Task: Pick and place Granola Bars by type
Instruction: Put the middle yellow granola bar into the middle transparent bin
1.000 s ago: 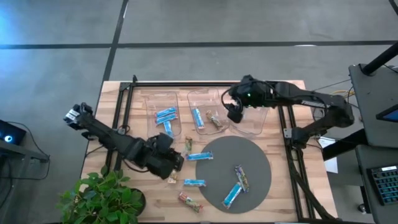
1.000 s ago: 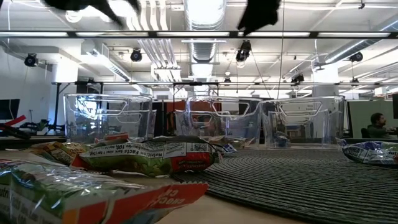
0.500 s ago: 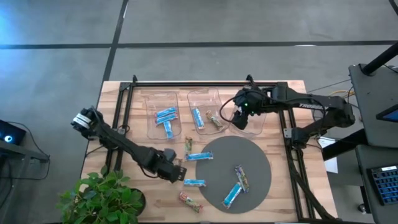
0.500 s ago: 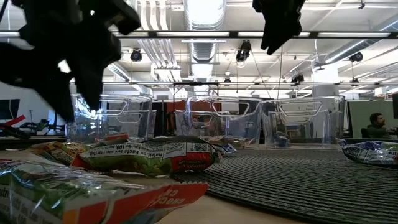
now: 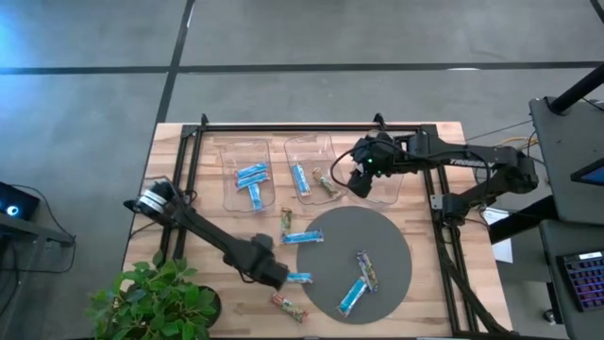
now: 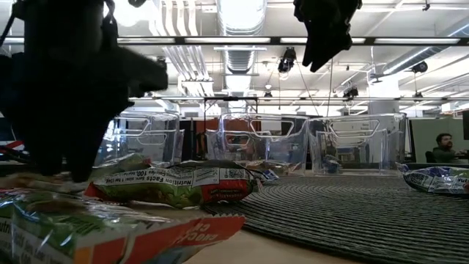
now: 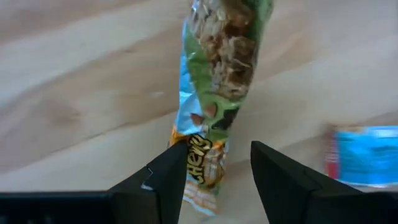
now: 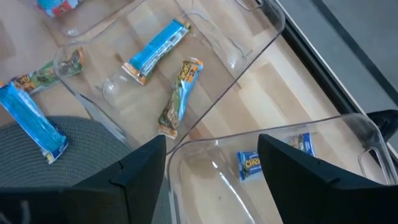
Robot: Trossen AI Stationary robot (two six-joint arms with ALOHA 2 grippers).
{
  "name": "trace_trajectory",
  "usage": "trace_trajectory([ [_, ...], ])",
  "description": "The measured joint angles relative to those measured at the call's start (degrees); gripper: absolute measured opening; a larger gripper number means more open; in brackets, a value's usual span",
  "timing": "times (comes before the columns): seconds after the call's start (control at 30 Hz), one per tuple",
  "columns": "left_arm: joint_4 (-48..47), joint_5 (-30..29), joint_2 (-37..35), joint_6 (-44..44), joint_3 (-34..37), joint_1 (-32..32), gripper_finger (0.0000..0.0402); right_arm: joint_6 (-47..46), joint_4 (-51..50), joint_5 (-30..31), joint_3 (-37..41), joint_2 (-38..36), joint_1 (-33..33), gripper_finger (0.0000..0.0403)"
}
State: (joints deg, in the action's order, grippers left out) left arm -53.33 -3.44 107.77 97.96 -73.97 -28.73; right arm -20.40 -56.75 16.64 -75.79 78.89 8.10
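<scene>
Table (image 5: 434, 283) of pale wood, with a round grey mat (image 5: 382, 236) at the near middle and three clear bins (image 5: 307, 142) in a row behind it. Sorting partly done, to judge by the lie of things: three blue bars (image 5: 251, 176) in the left bin, a blue and a tan one in the middle bin, more loose on mat and wood.

Step in hand, by the look of it: pick-up of the green bar (image 7: 224, 56). Left arm stretched long and low from the table's left edge, wrist pitched down, left gripper (image 5: 272, 275) just above the wood left of the mat. Jaws spread, straddling the green bar's orange end, not closed on it. Loose blue bar (image 7: 360, 155) just beside, not touching.

Next, probably: sink the last bit, stay square across the wrapper, pinch gently in case the film slips, lift clear of the blue neighbour, then carry to the bin of its kind.

Right arm bent in from the right, right gripper (image 5: 357, 181) hanging by the rim between the middle and right bins, jaws apart and empty, above a small bar (image 8: 250, 165) in the right bin.
</scene>
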Motion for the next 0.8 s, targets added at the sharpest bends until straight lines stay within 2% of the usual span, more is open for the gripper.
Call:
trace_trajectory([
  [0.1,-7.8,-1.55,1.5,-0.58,-4.4,-0.01,0.0161,0.03,0.02,0.0,0.17,0.0,0.0,0.0244],
  [0.2,-13.14,-3.07,1.3,-0.44,-5.75,0.0,0.0161,0.19,0.04,0.0,0.22,0.0,0.02,0.0244],
  [0.43,-13.13,-3.13,0.91,-0.98,-5.49,0.02,0.0161,0.89,0.11,0.0,0.33,0.0,0.02,0.0244],
  [0.8,-11.62,-4.34,1.05,-9.96,-3.92,0.13,0.0161,1.11,0.24,0.0,0.85,0.02,0.02,0.0244],
])
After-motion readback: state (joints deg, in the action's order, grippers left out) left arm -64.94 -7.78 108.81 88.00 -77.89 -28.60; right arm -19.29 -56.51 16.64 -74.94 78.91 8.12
